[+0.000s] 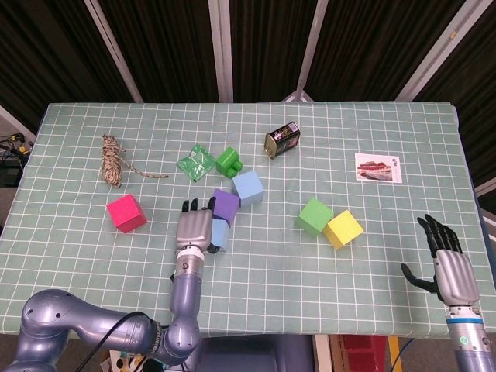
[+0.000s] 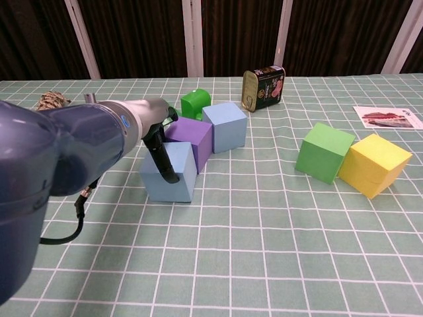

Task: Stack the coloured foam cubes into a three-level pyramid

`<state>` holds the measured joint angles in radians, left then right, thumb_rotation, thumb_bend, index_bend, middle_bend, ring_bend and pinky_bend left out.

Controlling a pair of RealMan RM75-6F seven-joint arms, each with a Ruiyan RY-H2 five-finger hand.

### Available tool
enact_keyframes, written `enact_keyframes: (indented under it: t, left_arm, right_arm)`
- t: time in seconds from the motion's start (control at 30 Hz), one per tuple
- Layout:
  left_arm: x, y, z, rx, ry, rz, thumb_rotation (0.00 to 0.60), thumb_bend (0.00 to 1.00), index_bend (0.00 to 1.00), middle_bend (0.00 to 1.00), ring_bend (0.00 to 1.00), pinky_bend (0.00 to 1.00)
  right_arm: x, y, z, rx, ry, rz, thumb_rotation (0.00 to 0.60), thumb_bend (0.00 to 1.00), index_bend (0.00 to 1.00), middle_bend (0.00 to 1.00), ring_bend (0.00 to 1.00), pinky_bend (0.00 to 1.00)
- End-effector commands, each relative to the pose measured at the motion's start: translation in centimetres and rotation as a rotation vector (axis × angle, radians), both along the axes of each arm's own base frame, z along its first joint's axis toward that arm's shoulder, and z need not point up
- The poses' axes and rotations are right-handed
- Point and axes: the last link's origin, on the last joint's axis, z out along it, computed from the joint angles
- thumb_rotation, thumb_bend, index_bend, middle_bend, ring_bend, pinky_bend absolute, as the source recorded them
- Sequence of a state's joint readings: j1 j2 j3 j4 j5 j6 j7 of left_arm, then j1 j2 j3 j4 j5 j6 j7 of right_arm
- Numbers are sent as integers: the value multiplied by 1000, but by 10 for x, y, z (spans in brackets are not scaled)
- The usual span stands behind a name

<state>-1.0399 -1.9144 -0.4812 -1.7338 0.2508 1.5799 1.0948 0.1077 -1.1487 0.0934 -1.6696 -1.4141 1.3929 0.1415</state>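
Clearly the base row is being gathered: left hand grips a blue cube at centre-left, touching the purple cube. Right hand waits released, lower right. Next, seat it flush.

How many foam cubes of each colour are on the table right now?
Blue cubes: 2
Purple cube: 1
Pink cube: 1
Green cube: 1
Yellow cube: 1
Total: 6
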Motion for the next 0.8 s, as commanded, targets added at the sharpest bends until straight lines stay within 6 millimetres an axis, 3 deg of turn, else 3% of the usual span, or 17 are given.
enact_keyframes:
  t: [0.03,0.37,0.6,0.8]
  left_arm:
    - [-1,0,-1,-3,4,-5,600,322,31,532,71,0]
    - [-3,-3,-2,-16,22,-19,600,281,9,432,54,0]
    - [-5,-5,0,-28,37,-5,600,261,0,287,0,0]
    - [-5,-5,2,-27,33,1,600,238,0,224,0,0]
  right_arm:
    - [0,0,0,0,1,1,600,311,0,0,0,0]
    - [1,0,0,1,-2,3,600,312,0,0,0,0]
    - [1,0,0,1,-4,7,600,312,0,0,0,0]
    - [1,0,0,2,-2,8,600,311,0,0,0,0]
